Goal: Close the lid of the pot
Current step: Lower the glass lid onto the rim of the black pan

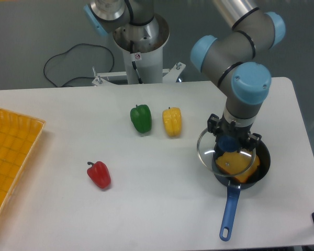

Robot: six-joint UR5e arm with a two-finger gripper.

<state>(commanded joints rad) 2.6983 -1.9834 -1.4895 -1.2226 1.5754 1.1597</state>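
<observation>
**White tabletop, lid held over the pot**

White tabletop carries the pot at right, its blue handle toward the near edge, a yellow block inside. The tool is clamped on the blue knob of the pot lid, which overlaps the pot's left side, offset leftward. Green pepper, yellow pepper and red pepper lie left; an orange tray sits at the far left.

Three peppers, one pot, one lid
</observation>
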